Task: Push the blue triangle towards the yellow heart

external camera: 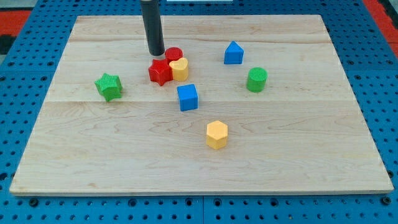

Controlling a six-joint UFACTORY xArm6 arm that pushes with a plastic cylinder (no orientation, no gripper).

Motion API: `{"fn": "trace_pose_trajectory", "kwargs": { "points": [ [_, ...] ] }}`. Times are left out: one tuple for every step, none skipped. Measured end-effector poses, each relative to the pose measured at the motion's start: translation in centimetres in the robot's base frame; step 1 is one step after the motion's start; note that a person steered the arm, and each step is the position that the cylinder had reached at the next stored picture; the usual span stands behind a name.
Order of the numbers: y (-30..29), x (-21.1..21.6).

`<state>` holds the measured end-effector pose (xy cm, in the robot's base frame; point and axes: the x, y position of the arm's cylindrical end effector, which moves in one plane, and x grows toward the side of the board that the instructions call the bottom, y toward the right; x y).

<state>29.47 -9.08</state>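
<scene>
The blue triangle [233,53] sits in the upper right part of the wooden board [93,149]. The yellow heart [180,69] lies to its left, touching a red star [160,71] on its left and a red round block [173,55] above it. My tip [156,52] stands just above the red star and left of the red round block, well to the left of the blue triangle.
A blue cube [187,97] lies below the yellow heart. A green cylinder [256,79] is below right of the blue triangle. A yellow hexagon [216,134] is lower down at the centre. A green star [109,86] is at the left.
</scene>
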Motion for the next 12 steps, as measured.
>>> {"fn": "trace_pose_trajectory", "kwargs": {
  "points": [
    [1.6,-3.1],
    [6.4,-4.6],
    [12.2,-5.1],
    [18.5,-5.1],
    [22.3,-3.7],
    [22.3,-2.7],
    [21.9,-1.7],
    [21.6,0.3],
    [20.0,0.6],
    [17.7,0.6],
    [15.9,1.6],
    [14.8,3.1]
  ]
}}
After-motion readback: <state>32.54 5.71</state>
